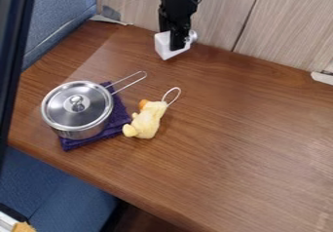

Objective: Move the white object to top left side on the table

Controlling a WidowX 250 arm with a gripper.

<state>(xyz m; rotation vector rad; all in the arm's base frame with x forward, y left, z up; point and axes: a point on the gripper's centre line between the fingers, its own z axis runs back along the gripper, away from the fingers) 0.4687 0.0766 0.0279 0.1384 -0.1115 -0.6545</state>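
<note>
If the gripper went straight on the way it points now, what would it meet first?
Pointing down, the gripper would likely meet the bare brown tabletop near its back edge, the white object it holds probably touching first. The height left beneath is unclear from this view.

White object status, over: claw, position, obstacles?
Claw at white block, hold unconfirmed. Block near table's back edge, right of top-left corner. Lidded steel pot, yellow plush duck nearer camera, likely not blocking.
</note>
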